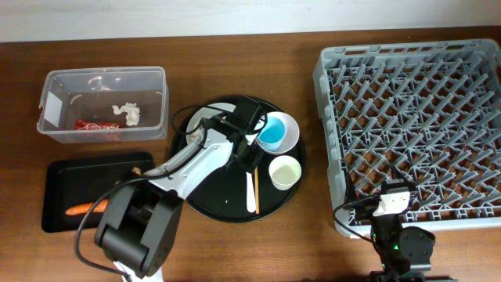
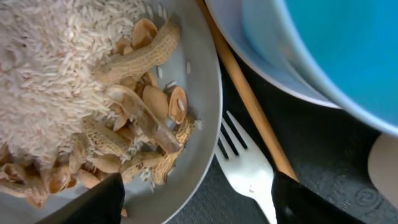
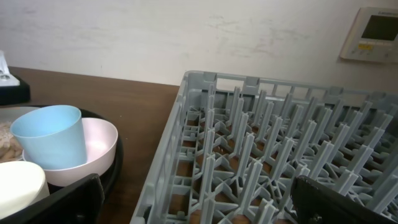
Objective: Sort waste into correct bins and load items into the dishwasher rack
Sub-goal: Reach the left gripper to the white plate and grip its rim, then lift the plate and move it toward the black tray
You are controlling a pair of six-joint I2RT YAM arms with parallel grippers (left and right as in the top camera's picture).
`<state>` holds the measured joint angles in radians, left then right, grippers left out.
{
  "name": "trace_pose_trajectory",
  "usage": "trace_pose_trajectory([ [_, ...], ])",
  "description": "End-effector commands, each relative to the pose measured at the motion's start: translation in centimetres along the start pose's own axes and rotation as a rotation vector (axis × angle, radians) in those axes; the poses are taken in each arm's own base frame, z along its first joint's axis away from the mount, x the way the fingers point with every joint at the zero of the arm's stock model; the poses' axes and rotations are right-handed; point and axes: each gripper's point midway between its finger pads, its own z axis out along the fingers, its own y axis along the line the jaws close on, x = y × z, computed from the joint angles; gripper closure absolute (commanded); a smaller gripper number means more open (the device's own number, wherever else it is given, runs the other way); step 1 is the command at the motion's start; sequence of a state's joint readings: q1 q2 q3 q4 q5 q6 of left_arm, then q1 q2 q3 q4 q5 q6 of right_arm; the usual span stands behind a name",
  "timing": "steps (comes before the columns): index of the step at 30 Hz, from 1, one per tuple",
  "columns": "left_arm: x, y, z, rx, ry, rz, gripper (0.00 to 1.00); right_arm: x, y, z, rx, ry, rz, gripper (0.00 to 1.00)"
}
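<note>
- The round black tray (image 1: pixel 219 196) sits mid-counter (image 1: pixel 313 258). The clear tub (image 1: pixel 106 72) and the shallow black tray (image 1: pixel 86 176) are on one side and the grey rack (image 1: pixel 325 117) on the other. A strip of bare wood lies open between the round tray and the rack.
- The left gripper (image 2: pixel 199 208) hangs low over the round tray. Its fingers (image 2: pixel 93 202) are spread apart and hold nothing. One is over the plate (image 2: pixel 208 93) at its rim, the other over bare tray beyond the fork.
- The plate carries white rice (image 2: pixel 50 74), with brownish shells (image 2: pixel 143 56) heaped toward the rim.
- The white fork (image 2: pixel 249 171) lies flat on the tray just beside the plate's rim, in the gap between the two fingers. Its tines point up the wrist view. In the overhead view its long axis runs front to back.
- The wooden stick (image 2: pixel 245 93) lies alongside the fork, nearly parallel, close against it on the bowl's side.
- The pale bowl (image 2: pixel 261 56) crowds that side, with the light-blue cup (image 2: pixel 348 43) standing inside it. The white cup (image 1: pixel 285 171) stands upright near the stick.
- The tub holds the red wrapper (image 1: pixel 94 124) and the napkin (image 1: pixel 127 113). The carrot (image 1: pixel 86 208) lies lengthwise along the shallow tray's front edge.
- The right gripper (image 3: pixel 199 211) sits at the rack's near edge, fingers wide apart and empty.
</note>
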<state>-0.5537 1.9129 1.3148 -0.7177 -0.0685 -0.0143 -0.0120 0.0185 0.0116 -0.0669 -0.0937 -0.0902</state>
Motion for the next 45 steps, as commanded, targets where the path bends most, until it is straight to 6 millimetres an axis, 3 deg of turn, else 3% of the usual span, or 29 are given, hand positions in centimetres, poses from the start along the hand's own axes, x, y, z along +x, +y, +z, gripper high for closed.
trace_pose_trajectory([
  [1,0.0,0.1,0.6,-0.011,0.008,0.022,0.33,0.3,0.1,0.0,-0.002,0.005,-0.007,0.01],
  [4,-0.3,0.0,0.8,-0.011,-0.004,0.021,0.4,0.3,0.1,0.0,-0.002,0.005,-0.007,0.01],
  [7,1.3,-0.1,2.8,-0.011,0.066,0.025,0.41,0.3,0.1,0.0,-0.002,0.005,-0.007,0.02],
  [11,1.0,-0.1,2.9,-0.011,0.054,0.025,0.44,0.3,0.1,0.0,-0.002,0.005,-0.007,0.01],
  [12,1.0,-0.1,2.9,-0.011,0.055,0.025,0.51,0.3,0.1,0.0,-0.002,0.005,-0.007,0.01],
  [18,1.2,1.5,2.8,-0.078,0.064,0.017,0.55,0.3,0.1,0.0,-0.002,0.005,-0.007,0.01],
  [23,1.4,0.4,2.9,-0.018,0.068,0.016,0.62,0.3,0.1,0.0,-0.002,0.005,-0.007,0.01],
  [28,2.8,0.1,3.4,-0.001,0.11,0.018,0.66,0.3,0.1,0.0,-0.002,0.005,-0.007,0.01],
  [34,2.0,0.1,3.1,-0.002,0.086,0.001,0.71,0.3,0.1,0.0,-0.002,0.005,-0.007,0.02],
  [37,2.0,0.1,3.1,-0.001,0.088,0.002,0.86,0.3,0.1,0.0,-0.002,0.005,-0.007,0.01],
  [43,1.8,0.2,2.3,-0.002,0.073,0.001,0.92,0.3,0.1,0.0,-0.002,0.005,-0.007,0.01],
  [45,1.8,0.2,2.3,-0.002,0.076,0.001,0.99,0.3,0.1,0.0,-0.002,0.005,-0.007,0.01],
])
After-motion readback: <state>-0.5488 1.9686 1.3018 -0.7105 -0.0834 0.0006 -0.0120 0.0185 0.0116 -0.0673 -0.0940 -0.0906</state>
